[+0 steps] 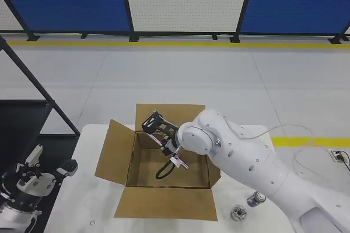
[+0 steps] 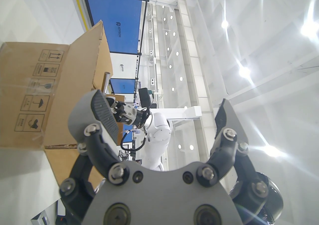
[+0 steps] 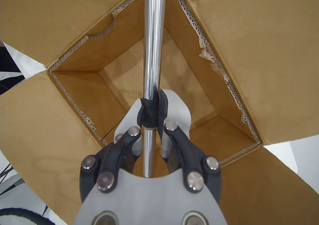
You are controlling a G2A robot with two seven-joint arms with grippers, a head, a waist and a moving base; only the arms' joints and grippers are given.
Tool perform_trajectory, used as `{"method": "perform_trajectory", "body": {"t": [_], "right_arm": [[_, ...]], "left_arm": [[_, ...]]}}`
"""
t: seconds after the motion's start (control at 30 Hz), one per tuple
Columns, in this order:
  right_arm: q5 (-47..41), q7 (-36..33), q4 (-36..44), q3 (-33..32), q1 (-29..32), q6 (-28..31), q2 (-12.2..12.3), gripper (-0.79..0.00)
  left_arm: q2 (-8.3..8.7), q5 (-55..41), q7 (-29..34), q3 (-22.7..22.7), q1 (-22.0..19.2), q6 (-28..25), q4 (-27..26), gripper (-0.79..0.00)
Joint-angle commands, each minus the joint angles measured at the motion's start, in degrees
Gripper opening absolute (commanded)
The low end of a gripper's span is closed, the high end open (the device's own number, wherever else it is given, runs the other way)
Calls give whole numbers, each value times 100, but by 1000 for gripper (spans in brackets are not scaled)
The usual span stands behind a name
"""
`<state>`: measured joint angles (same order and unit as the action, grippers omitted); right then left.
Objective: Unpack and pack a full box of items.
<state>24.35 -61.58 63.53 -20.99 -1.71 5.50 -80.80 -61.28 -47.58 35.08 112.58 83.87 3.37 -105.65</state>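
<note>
An open cardboard box (image 1: 130, 168) stands on the white table, all its flaps folded out; what I can see of its inside (image 3: 117, 71) is bare. My right gripper (image 3: 152, 108) is shut on a polished metal rod (image 3: 153, 24), held at a slant above the box opening. In the top view this gripper (image 1: 170, 152) sits over the box's far half. From the left wrist view the rod (image 2: 107, 81) pokes up above the box (image 2: 62, 81). My left gripper (image 1: 49, 163) is open and holds nothing, off the table's left edge, its fingers (image 2: 104, 108) pointing up at the ceiling.
Two small metal parts lie on the table right of the box: a short cylinder (image 1: 256, 199) and a toothed round piece (image 1: 238, 213). A small ring (image 1: 92, 222) lies near the front left. A black cart (image 1: 17, 128) stands left of the table.
</note>
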Motion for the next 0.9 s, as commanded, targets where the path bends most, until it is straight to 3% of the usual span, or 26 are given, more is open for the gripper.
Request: {"method": "perform_trajectory", "body": {"t": [0.0,0.17,0.47,0.87], "right_arm": [[78,154,-66,21,144,18,-6,-785],[156,306,-513,143,350,599,-115,-785],[273,670,-1612,419,510,1096,-578,-785],[587,736,-2829,644,481,1317,-1229,-785]], "left_arm": [[-1,27,-33,-8,10,4,-11,0],[9,214,-36,-23,53,57,-26,0],[14,284,11,-22,98,62,-52,0],[12,280,-26,-23,126,33,-73,0]]}}
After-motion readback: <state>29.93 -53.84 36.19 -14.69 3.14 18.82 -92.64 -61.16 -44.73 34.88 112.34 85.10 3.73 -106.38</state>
